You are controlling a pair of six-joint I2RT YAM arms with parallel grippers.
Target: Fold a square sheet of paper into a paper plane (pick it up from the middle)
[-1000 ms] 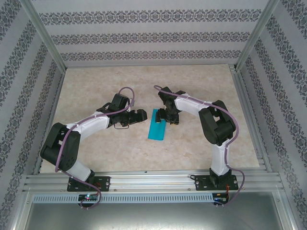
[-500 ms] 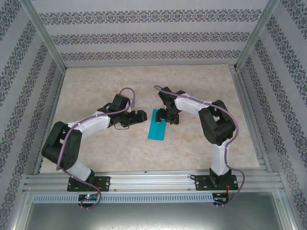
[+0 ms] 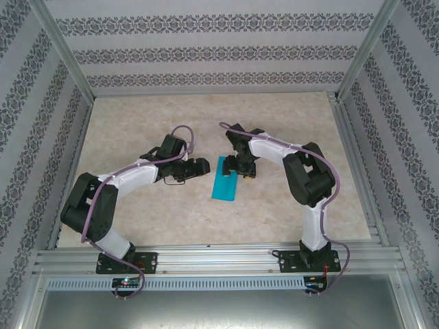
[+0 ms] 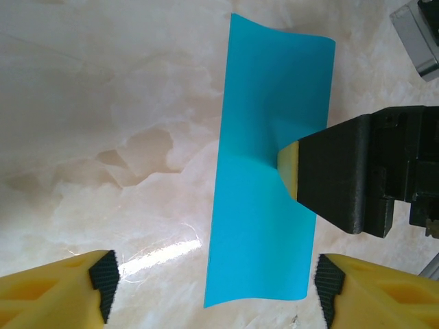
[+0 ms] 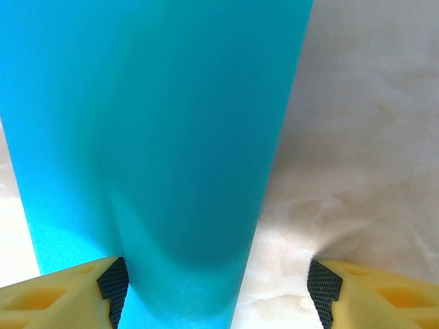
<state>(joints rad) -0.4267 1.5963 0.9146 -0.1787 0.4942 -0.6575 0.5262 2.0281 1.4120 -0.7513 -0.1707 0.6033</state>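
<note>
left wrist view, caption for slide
Open left gripper frames thin teal-blue rectangular paper sheet pinned to marbled table by right gripper

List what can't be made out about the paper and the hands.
Top view: far corner of the paper, hidden beneath the right hand; creases too small.
Right wrist view: the paper's outline, cut off by top and bottom edges.
Left wrist view: the bit of paper under the right hand's pad, hidden by the pad itself.
</note>
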